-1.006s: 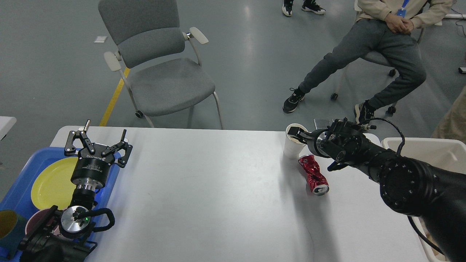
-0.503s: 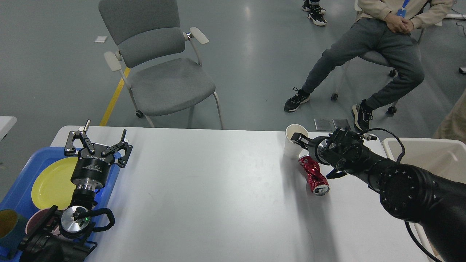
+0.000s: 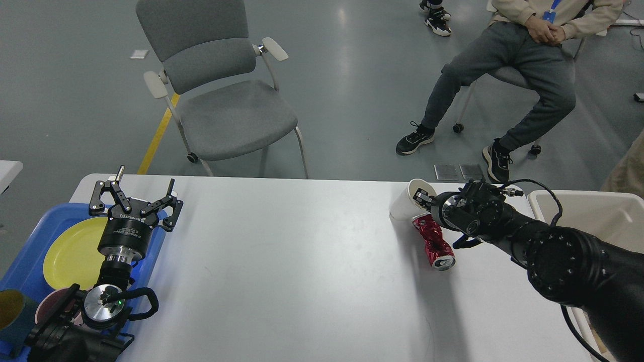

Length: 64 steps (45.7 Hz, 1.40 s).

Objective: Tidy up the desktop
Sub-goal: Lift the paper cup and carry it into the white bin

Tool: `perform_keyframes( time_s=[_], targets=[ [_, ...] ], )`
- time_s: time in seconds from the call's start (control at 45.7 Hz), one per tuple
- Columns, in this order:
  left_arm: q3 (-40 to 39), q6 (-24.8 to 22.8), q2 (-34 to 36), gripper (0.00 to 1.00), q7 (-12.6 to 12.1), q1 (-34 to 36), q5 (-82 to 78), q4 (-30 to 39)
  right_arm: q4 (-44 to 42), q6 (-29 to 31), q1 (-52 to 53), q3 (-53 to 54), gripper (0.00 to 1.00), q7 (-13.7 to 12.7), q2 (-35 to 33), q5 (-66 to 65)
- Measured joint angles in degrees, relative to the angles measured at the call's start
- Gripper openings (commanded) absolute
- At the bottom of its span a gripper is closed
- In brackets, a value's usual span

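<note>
Right gripper (image 3: 421, 199) at table (image 3: 302, 261) far right edge, pinching tilted white cup (image 3: 406, 202) rim for binning, we judge | crushed can (image 3: 433, 240) touching | left gripper (image 3: 136, 197) spread, idle.

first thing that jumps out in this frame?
The right hand at the rim of a tilted white paper cup near the desktop's far edge, a crushed red can right beside it. At the left, the left hand hangs open over a blue tray holding a yellow plate.
</note>
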<state>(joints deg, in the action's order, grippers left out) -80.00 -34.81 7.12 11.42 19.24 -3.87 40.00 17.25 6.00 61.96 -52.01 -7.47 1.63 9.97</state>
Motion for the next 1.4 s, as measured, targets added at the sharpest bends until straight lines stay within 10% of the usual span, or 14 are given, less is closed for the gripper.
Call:
perform_keyframes(
  time_s=[0.568, 1.006, 1.399],
  targets=[
    [0.0, 0.0, 0.0, 0.96, 0.0, 0.0, 0.0, 0.0, 16.4, 0.5, 12.2, 7.5, 0.00, -4.3, -8.4, 0.8],
    [-0.1, -0.1, 0.0, 0.96, -0.1, 0.0, 0.0, 0.1, 54.0, 11.8, 45.3, -10.9, 0.00, -6.8, -15.1, 1.1],
    [0.0, 0.0, 0.0, 0.96, -0.1, 0.0, 0.0, 0.1, 74.1, 23.9, 68.2, -30.7, 0.00, 2.0, -14.8, 6.7]
  ],
)
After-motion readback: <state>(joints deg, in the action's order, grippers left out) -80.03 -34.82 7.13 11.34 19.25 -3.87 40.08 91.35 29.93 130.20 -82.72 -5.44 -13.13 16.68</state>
